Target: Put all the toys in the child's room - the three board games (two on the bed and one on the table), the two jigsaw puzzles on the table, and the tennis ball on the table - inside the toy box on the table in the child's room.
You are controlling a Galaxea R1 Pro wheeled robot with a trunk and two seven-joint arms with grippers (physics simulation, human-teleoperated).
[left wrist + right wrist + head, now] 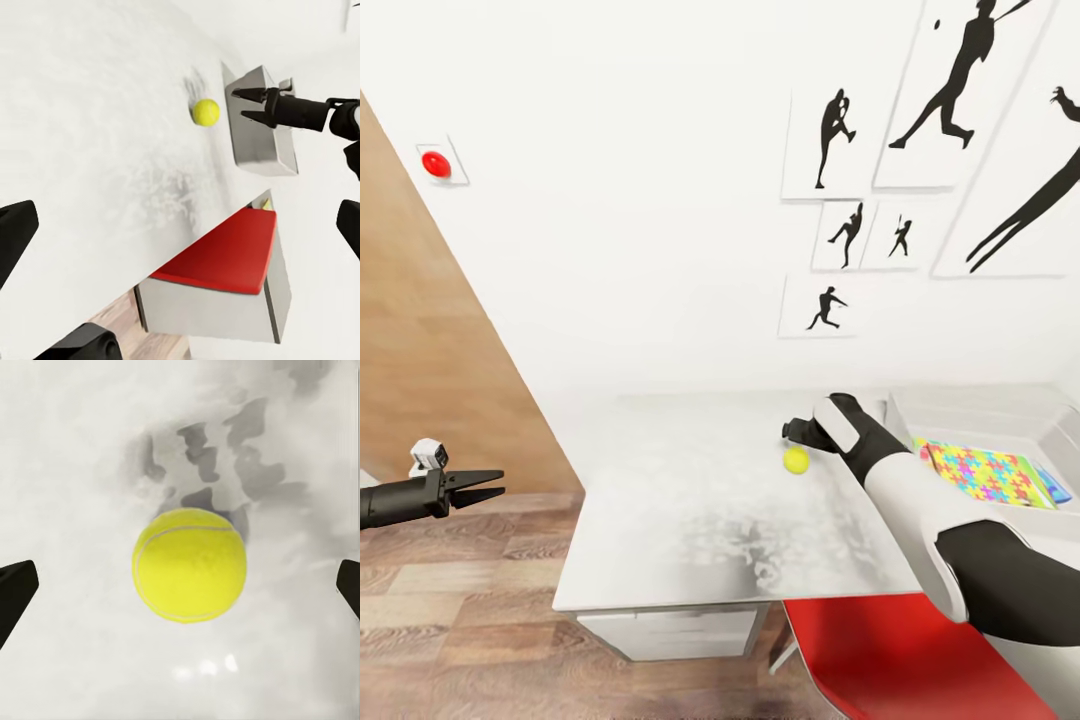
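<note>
Right gripper (797, 432) hovers over tennis ball (796, 459), jaws spread wide; in right wrist view the two black fingertips (15, 596) sit at far left and right edges w/ ball (190, 564) centred between, not touching. Ball rests on white table (690, 500), centre-right of head view, just beside toy box (1000, 420) at right edge, where a jigsaw puzzle (988, 472) already lies.

Step in hand, by my read: grasp ball. Approach looks well lined up. Come straight down, close across ball's middle, gently; round thing may roll or squirt out if pinched off-centre. Then lift and carry right into box.

Left gripper (480, 487) idles at lower left over wood floor (460, 620), jaws slightly apart, nothing held.
</note>
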